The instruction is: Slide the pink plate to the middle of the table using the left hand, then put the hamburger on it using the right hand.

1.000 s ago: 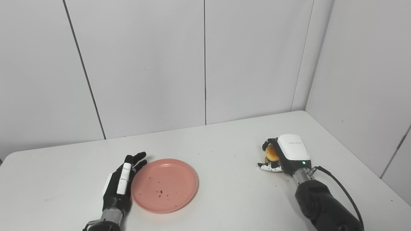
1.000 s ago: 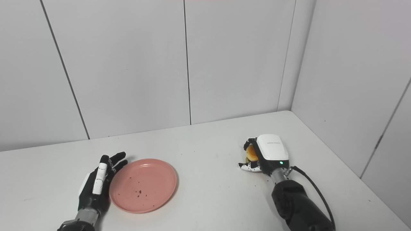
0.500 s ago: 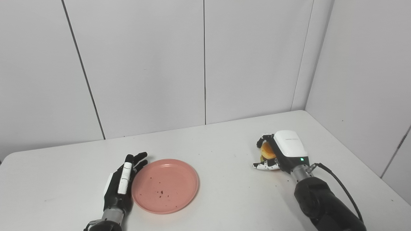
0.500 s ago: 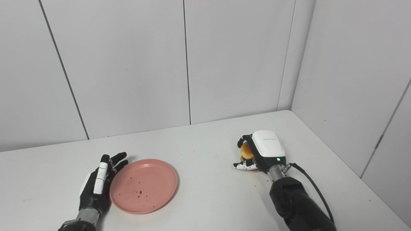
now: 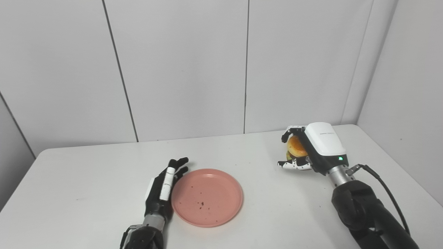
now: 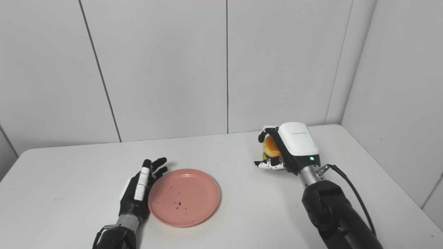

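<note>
Pink plate [image 5: 207,197] lies on white table [image 5: 86,180]; left hand [image 5: 163,188] flat, fingers spread, against its rim; right hand [image 5: 309,148] grips hamburger [image 5: 296,147], raised, well apart.

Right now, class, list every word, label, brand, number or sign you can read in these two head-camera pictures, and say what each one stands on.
White back cover of the right hand: a short line of small grey print, too small and blurred to read.
Same cover, near the wrist: a green indicator light, no text.
Round pink plastic plate, toy hamburger with an orange bun, black left hand, white table, grey wall panels: no writing visible.
</note>
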### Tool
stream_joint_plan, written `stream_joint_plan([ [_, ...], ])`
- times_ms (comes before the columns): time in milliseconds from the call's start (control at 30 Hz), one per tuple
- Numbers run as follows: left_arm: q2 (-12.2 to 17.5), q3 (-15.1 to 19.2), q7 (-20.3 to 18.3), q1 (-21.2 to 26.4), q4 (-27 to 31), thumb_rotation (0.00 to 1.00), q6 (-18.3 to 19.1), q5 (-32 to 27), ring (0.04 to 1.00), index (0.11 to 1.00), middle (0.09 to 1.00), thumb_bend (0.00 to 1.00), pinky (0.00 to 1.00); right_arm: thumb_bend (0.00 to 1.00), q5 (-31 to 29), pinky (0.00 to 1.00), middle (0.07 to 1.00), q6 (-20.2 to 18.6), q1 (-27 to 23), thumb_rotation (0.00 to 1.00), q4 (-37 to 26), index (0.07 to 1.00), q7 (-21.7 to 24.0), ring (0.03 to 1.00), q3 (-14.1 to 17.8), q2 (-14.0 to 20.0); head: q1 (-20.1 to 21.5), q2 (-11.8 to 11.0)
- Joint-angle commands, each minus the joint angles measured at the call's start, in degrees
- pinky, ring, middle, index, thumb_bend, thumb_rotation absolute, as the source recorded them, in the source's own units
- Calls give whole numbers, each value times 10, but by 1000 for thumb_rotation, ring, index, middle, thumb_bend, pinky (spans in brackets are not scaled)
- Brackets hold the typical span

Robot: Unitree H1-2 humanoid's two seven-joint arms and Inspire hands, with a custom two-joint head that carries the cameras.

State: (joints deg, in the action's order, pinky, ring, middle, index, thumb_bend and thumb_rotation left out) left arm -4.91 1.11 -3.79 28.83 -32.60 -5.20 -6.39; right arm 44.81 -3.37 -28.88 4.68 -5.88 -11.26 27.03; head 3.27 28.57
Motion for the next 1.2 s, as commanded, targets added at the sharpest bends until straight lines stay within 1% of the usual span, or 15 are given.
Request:
stream_joint_plan([
  [0,-8,-6,7,4,-5,890,-2,9,858,705,886,828,897,502,-5,250,389,17,-37,140,-16,482,-5,310,9,1,-6,1],
  [67,-11,-8,10,6,-10,894,-7,14,859,707,887,826,896,502,-6,254,389,24,-44,140,-13,481,-4,312,6,-3,-20,0],
  [200,-15,-10,17,8,-17,900,-12,21,858,706,887,827,898,502,-20,239,392,41,-60,141,0,484,-3,308,2,-15,-32,-1],
  [400,-22,-11,25,11,-23,896,-14,26,862,710,880,826,898,503,-25,243,388,69,-82,145,39,481,-17,311,-12,-41,-52,-1],
  [533,-26,-13,31,12,-25,899,-11,33,855,709,867,807,869,502,-22,237,387,78,-92,148,57,481,-20,303,-24,-63,-62,-1],
  [667,-29,-13,34,13,-28,904,-13,35,861,705,864,803,871,502,-17,232,390,83,-98,153,71,481,-22,301,-35,-82,-68,-4],
  [733,-30,-13,35,15,-30,906,-14,34,865,696,852,809,877,502,-16,256,396,88,-100,153,78,482,-25,307,-39,-91,-70,-4],
  [933,-33,-12,36,14,-35,888,-24,32,865,689,816,791,867,501,-20,237,417,92,-103,151,89,486,-29,309,-46,-114,-75,-6],
  [1000,-32,-12,34,15,-40,887,-30,30,874,685,826,791,870,500,-14,246,417,90,-104,154,94,485,-32,320,-52,-121,-75,-7],
  [1167,-34,-9,35,14,-35,873,-23,27,894,668,845,805,877,500,-14,259,408,101,-102,156,106,481,-43,329,-62,-133,-81,-6],
])
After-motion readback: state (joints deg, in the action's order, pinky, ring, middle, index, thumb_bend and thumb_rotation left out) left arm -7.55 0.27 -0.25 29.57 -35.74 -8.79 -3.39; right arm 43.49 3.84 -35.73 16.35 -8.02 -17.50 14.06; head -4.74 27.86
